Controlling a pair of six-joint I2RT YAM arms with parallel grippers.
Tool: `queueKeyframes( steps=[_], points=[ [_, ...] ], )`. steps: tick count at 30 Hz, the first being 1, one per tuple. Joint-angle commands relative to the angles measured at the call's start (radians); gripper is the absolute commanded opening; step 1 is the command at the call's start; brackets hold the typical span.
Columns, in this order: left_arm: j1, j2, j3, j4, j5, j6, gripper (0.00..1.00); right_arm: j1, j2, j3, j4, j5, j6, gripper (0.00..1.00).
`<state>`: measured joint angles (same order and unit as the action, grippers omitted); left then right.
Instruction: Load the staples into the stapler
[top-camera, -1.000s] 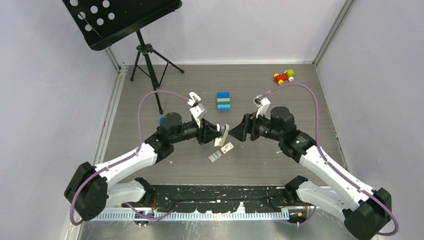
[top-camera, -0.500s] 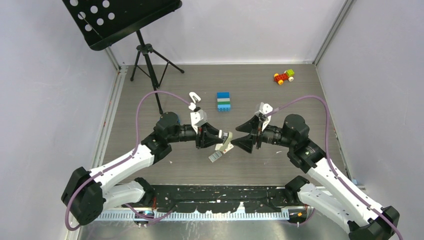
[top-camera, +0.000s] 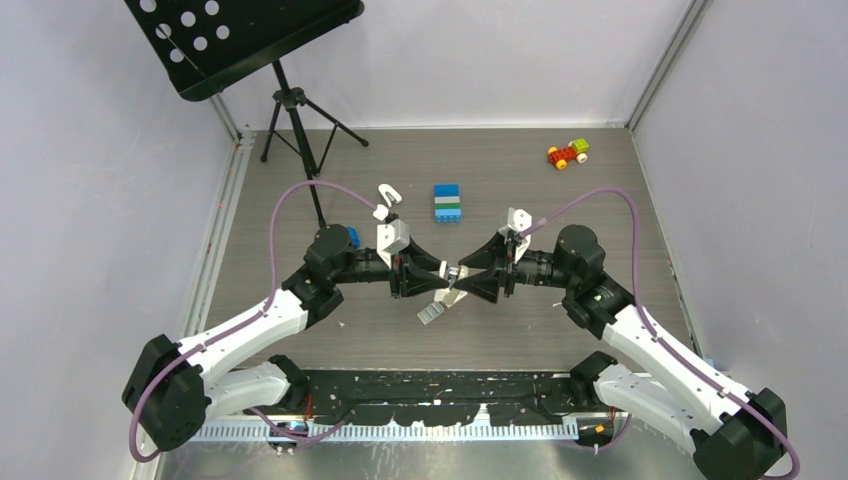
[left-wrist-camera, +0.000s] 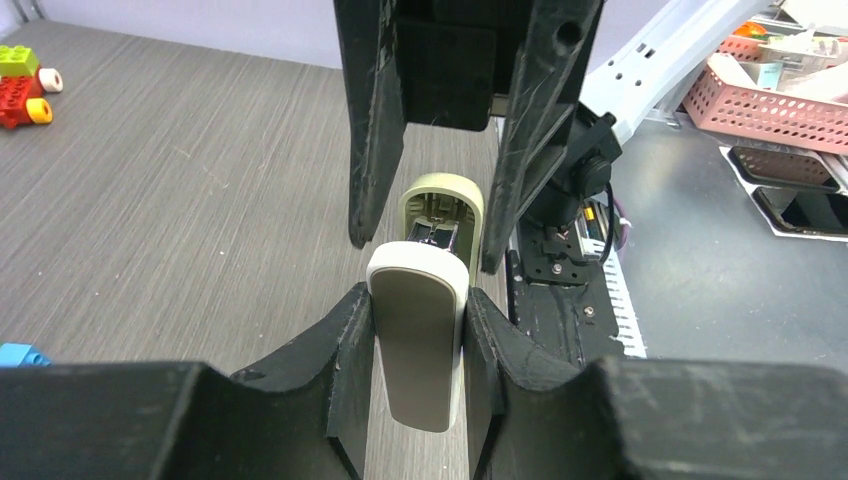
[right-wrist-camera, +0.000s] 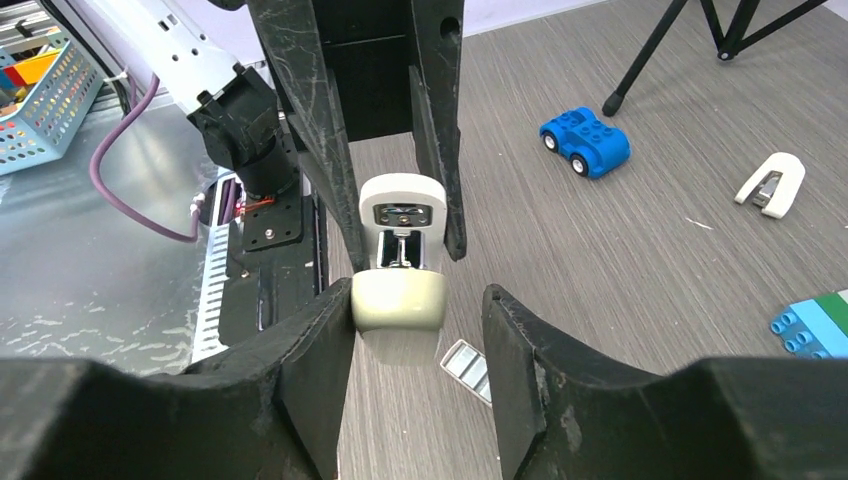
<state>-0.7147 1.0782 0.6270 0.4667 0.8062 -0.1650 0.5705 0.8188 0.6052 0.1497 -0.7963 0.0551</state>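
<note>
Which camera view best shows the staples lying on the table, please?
The right wrist view: the staples lie close and only partly hidden by a finger on the table, just below the held stapler. The top external view shows them only as a tiny grey strip; the left wrist view does not show them.

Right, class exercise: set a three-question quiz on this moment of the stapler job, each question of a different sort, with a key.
1. True or false: the staples are already inside the stapler.
2. Which fingers are clamped tight on the stapler? A) the left fingers B) the right fingers C) neither
3. Fill the gap: the staples lie flat on the ____.

Key: 1 false, the strip is still outside the stapler. 2 A. 3 table.
</note>
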Motion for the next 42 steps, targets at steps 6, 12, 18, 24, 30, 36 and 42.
queueKeyframes(
  steps=[6,12,18,24,30,36,42],
  points=[
    [-0.009,-0.014,0.018,0.124,0.007,-0.042,0.03,0.011,0.029,-0.007,0.142,-0.028,0.017,0.39],
    [-0.009,-0.083,-0.042,0.144,-0.138,-0.057,0.00,0.010,0.010,-0.013,0.131,-0.031,0.005,0.01],
    [0.011,-0.186,-0.159,0.205,-0.288,-0.121,0.00,0.009,-0.034,-0.031,0.145,-0.039,0.026,0.01],
    [0.024,-0.304,-0.265,0.218,-0.375,-0.187,0.00,-0.006,-0.068,-0.078,0.285,0.008,0.130,0.00],
    [0.030,-0.463,-0.415,0.197,-0.584,-0.289,0.00,-0.056,-0.112,-0.133,0.492,0.085,0.272,0.00],
    [0.031,-0.602,-0.500,0.119,-0.662,-0.391,0.04,-0.092,-0.103,-0.174,0.728,0.156,0.428,0.00],
    [0.031,-0.650,-0.539,0.037,-0.668,-0.466,0.17,-0.096,-0.054,-0.183,0.875,0.216,0.509,0.00]
  ],
)
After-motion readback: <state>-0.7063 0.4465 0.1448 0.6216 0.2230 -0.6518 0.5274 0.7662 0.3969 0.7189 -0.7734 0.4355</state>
